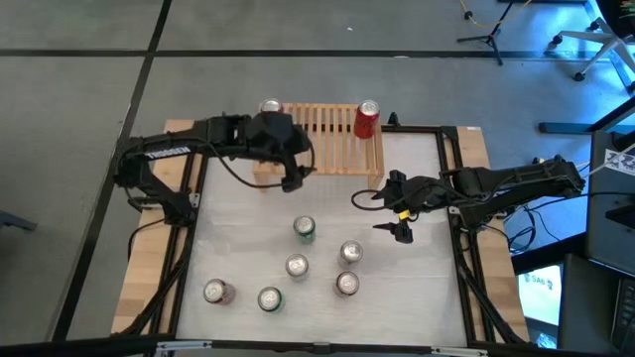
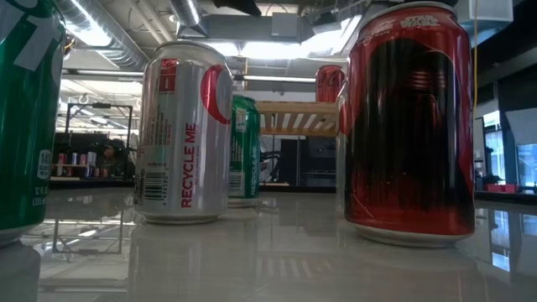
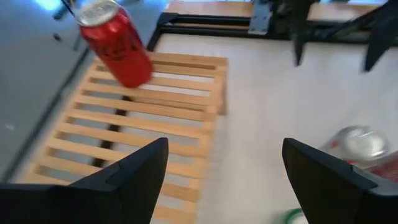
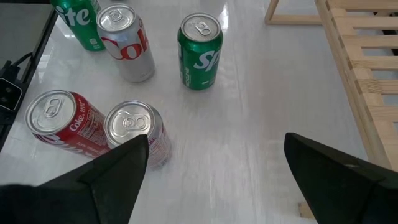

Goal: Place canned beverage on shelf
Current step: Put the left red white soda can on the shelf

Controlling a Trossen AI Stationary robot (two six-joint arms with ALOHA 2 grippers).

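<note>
Bright overhead light glares on the glossy table [image 2: 277,252]; left wrist view blurred.

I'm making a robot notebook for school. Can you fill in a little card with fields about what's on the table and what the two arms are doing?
shelf: light-wood slatted rack at the far edge of the table
cans on shelf: two, a red can at its right end and another can at its left end
cans on table: six, standing upright in front of the shelf
left gripper: open, empty, over the shelf's front left
right gripper: open, empty, right of the cans
</note>
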